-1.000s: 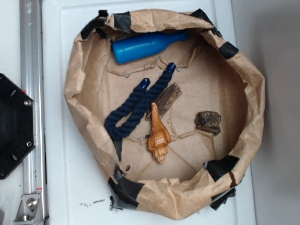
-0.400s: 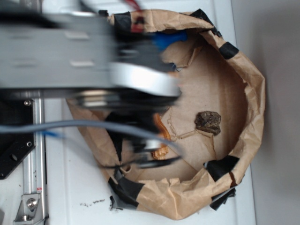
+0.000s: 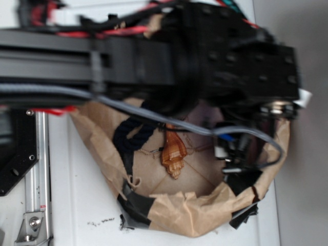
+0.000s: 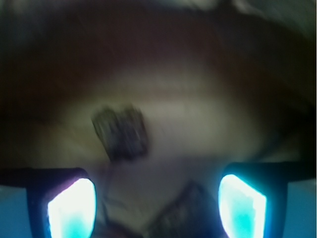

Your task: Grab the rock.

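Observation:
In the wrist view, which is heavily blurred, the rock is a small dark lumpy shape on the brown paper floor, ahead and a little left of my gripper. The two glowing fingertips stand wide apart with nothing held, so the gripper is open. A second dark blurred shape lies between them, and I cannot tell what it is. In the exterior view the arm covers the rock. My gripper hangs over the right part of the paper bowl.
The orange spiral seashell and part of the dark blue rope show below the arm. The bowl's crumpled paper wall, patched with black tape, rings the area. The wood piece and blue bottle are hidden by the arm.
The arm has swept in from the left across the bowl and now reaches its right side, covering the rock, wood piece and bottle in the exterior view.

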